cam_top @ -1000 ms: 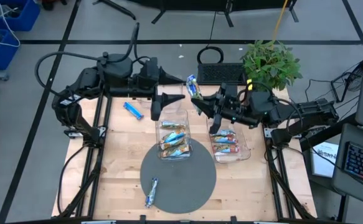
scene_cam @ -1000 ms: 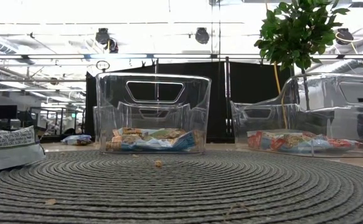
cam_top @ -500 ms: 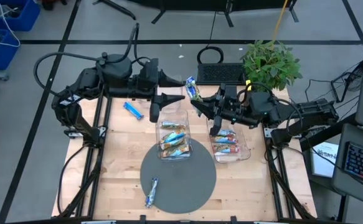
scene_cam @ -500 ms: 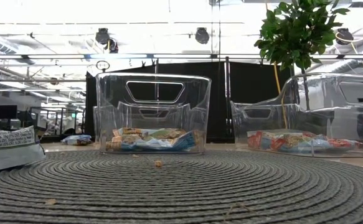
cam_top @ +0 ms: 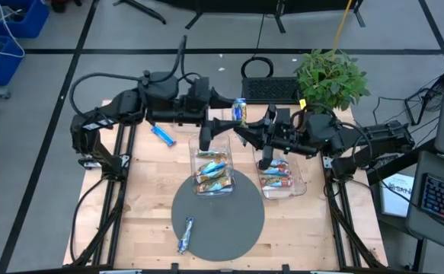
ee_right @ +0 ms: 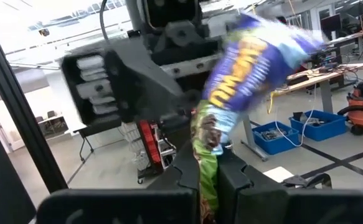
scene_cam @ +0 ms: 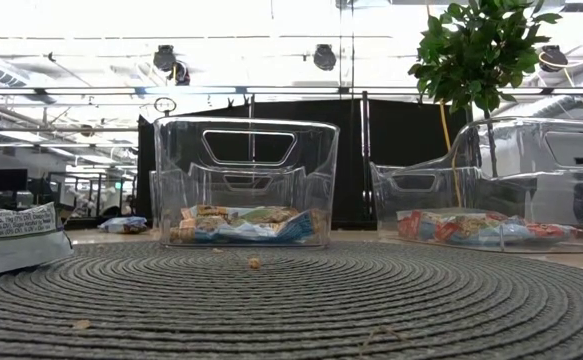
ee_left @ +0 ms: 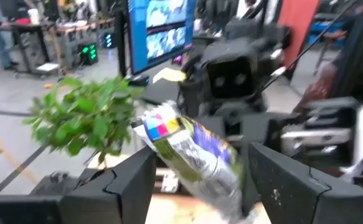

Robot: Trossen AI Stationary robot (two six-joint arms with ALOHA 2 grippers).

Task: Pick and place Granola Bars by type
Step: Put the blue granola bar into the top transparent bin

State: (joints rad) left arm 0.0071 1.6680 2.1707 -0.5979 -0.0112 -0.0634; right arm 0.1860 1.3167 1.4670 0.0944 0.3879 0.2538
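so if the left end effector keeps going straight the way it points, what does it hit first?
Probably the granola bar pinched upright in the shut right end effector. The left end effector points right at it, fingers spread either side of the wrapper in its wrist view. Behind that sits the right wrist; depth is unclear.

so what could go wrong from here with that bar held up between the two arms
1. The right gripper pinches the granola bar only by one end, so it may twist or slip during a handover.
2. The left gripper is open around the bar, not yet clamped; if the right one lets go early, the bar could drop outside the left bin and the right bin.
3. The grippers are close together and could bump.
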